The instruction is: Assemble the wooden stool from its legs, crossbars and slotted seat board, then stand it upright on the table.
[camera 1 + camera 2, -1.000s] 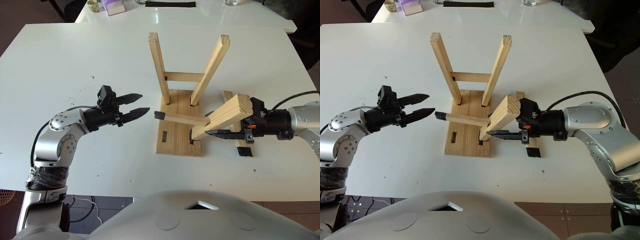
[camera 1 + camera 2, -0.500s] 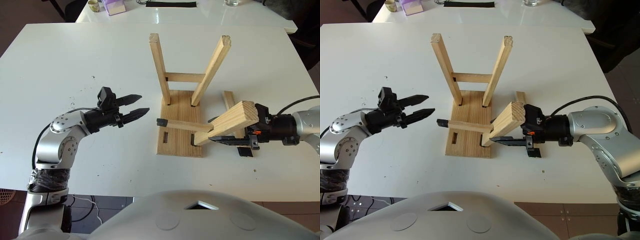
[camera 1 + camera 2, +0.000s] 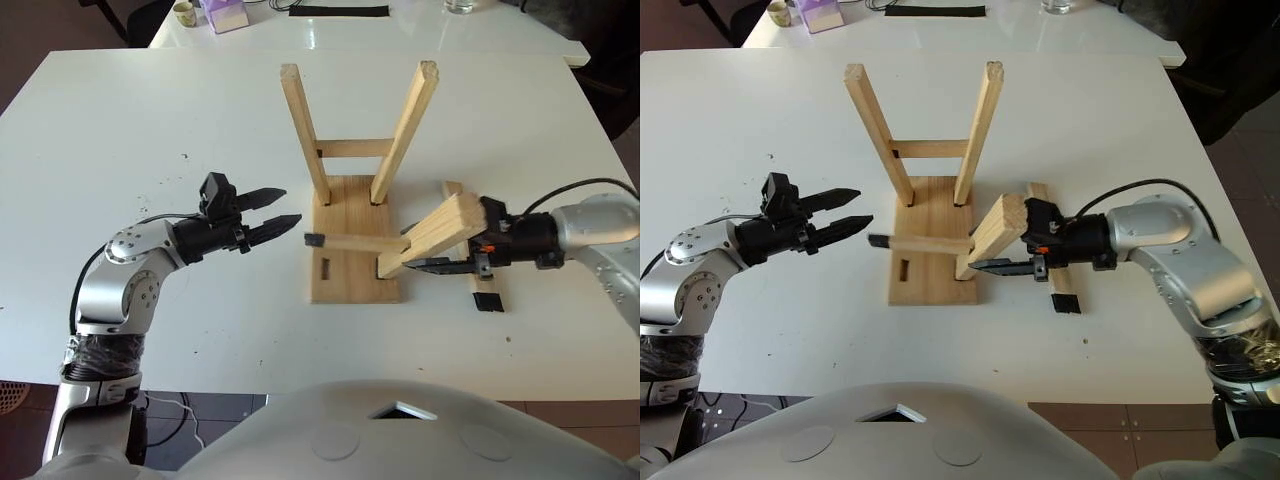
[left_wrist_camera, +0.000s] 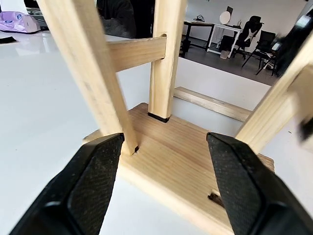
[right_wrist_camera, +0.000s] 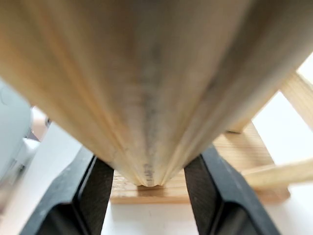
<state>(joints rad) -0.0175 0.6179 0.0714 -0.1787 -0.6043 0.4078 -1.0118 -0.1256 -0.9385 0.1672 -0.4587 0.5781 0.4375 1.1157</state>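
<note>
The slotted seat board (image 3: 345, 285) lies flat on the white table. Two legs (image 3: 303, 130) joined by a crossbar (image 3: 355, 148) stand in its far slots. My right gripper (image 3: 428, 252) is shut on a third leg (image 3: 440, 225), which is tilted with its lower end at the board's near right slot. A crossbar (image 3: 350, 241) sticks out from that leg, leftward over the board. The right wrist view has the held leg (image 5: 146, 73) between both fingers (image 5: 93, 191). My left gripper (image 3: 285, 205) hangs open just left of the board, level with the crossbar's black tip; its wrist view looks at the board (image 4: 181, 161).
A loose wooden piece (image 3: 462, 195) with a black end (image 3: 487, 300) lies on the table right of the board, under my right gripper. A cup and a small box (image 3: 227, 14) stand on the far table. Open tabletop spreads to the left and front.
My right gripper has moved the held leg only slightly, keeping it at the near right slot. The board with its standing legs has shifted slightly left. The left arm has kept still.
</note>
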